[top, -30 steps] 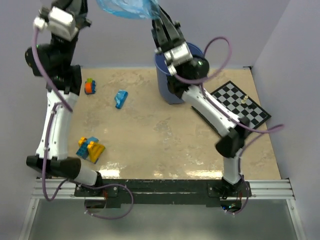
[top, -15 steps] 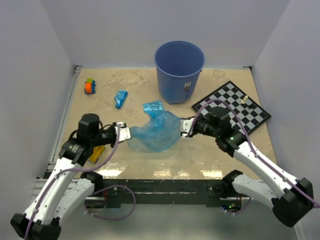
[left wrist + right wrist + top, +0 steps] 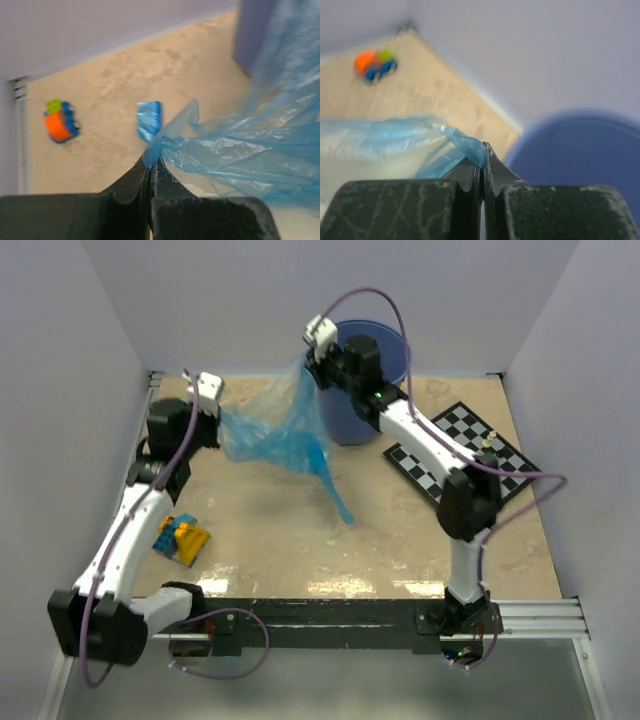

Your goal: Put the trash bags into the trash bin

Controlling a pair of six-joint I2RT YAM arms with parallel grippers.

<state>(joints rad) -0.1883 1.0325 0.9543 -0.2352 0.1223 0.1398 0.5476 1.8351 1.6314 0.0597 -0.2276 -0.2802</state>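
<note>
Film of one blue bag hangs stretched between the arms, clear of the counter, with a long tail drooping from its middle. The left fingers are pinched shut on one corner. The right fingers are pinched shut on another corner, close to the left side of the bin. Most of the bag sits left of the bin, with the tail in front of it, and none of the bag is over the mouth.

The likeliest trouble is the film itself. If the arms pull further apart, so thin a sheet could tear or slide out of a pinch. The trailing tail could also drape outside the rim, or snag it and tip the bin. A release here would drop the bag onto the counter.

The bin's inside is mostly hidden by the right arm and blurred in the right wrist view. Nothing shows in it.
</note>
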